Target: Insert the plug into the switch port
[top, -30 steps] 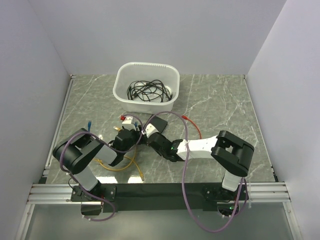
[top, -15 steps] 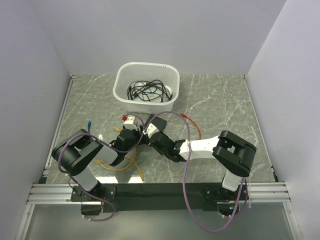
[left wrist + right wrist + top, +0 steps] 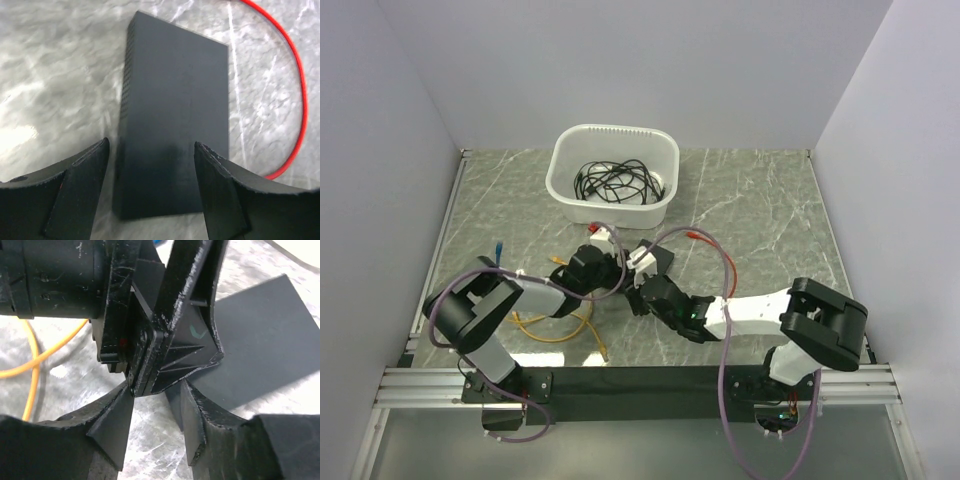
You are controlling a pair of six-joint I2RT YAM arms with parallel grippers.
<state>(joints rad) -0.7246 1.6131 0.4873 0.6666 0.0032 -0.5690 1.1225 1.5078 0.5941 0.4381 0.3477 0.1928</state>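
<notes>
While both arms are reaching toward the middle of the overhead view, the following is showing on the grey marbled table [image 3: 760, 200].

Switch [image 3: 175, 100]: flat matte-black box, lying flat just below the centre of the overhead view, between the two wrists. In the left wrist view it is running up the frame from bottom centre. No port row is showing from any view.

Left gripper [image 3: 151, 146]: fingers [image 3: 80, 195] standing wide apart and straddling the near end of the switch. The finger at lower left is sitting just beside the box's long edge. The finger at lower right is overlapping the box's corner. Whether either is touching it, I cannot tell. Nothing is being pinched.

Right gripper [image 3: 156, 390]: jaws standing partly apart at the bottom of its own view, holding nothing. It is pointing up at the black body of the left gripper, whose lower edge is hanging just above the gap between the fingertips [image 3: 117, 425]. The switch is lying beyond, at right of that frame.

Red cable [image 3: 300, 85]: curving down the right edge of the left wrist view, near the switch but apart from it.

Yellow cable [image 3: 555, 330]: looping on the table at lower left of centre, under the left arm.

White tub [image 3: 560, 170]: sitting at upper centre, just behind the switch and holding a tangle of black cables [image 3: 615, 182].

Purple cable [image 3: 725, 340]: looping along the right arm.
</notes>
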